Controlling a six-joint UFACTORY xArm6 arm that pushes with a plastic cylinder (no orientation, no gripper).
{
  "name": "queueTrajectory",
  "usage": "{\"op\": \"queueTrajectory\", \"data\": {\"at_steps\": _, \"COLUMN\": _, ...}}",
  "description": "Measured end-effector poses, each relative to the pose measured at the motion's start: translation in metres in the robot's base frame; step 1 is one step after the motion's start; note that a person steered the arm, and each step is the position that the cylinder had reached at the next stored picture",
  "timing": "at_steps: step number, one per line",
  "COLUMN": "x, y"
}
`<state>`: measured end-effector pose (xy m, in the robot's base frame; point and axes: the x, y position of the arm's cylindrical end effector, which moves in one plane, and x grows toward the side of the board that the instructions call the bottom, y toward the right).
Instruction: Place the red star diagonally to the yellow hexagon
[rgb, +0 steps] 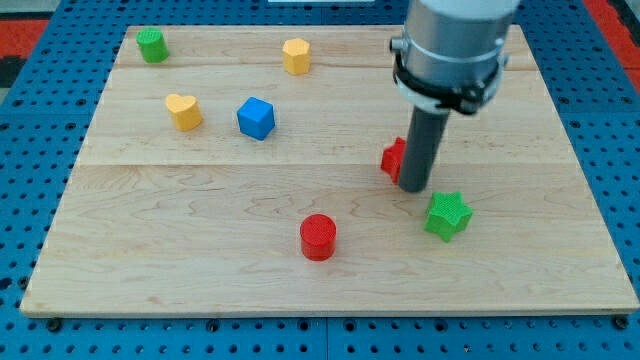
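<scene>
My tip (413, 187) stands upright, bare rod pressed against the red star (393, 158) just behind-left, on the wooden board (200, 270) over blue pegboard (30, 120).

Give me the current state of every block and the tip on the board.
My tip: down, touching red star's right side.
Red star block: partly hidden behind rod.
Yellow hexagon block: free, near view's top.
Green star block: free, right of tip.
Red cylinder block: free.
</scene>
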<state>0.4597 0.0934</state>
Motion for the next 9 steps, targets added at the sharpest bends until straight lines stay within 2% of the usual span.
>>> {"op": "queueTrajectory", "data": {"at_steps": 1, "x": 0.001, "y": -0.010}}
{"op": "queueTrajectory", "data": {"at_steps": 2, "x": -0.010, "y": -0.066}}
{"op": "queueTrajectory", "data": {"at_steps": 3, "x": -0.032, "y": 0.032}}
{"op": "queueTrajectory", "data": {"at_steps": 4, "x": -0.057, "y": 0.070}}
{"op": "queueTrajectory", "data": {"at_steps": 5, "x": -0.065, "y": 0.048}}
{"op": "queueTrajectory", "data": {"at_steps": 6, "x": -0.047, "y": 0.046}}
{"op": "queueTrajectory", "data": {"at_steps": 9, "x": -0.045, "y": 0.041}}
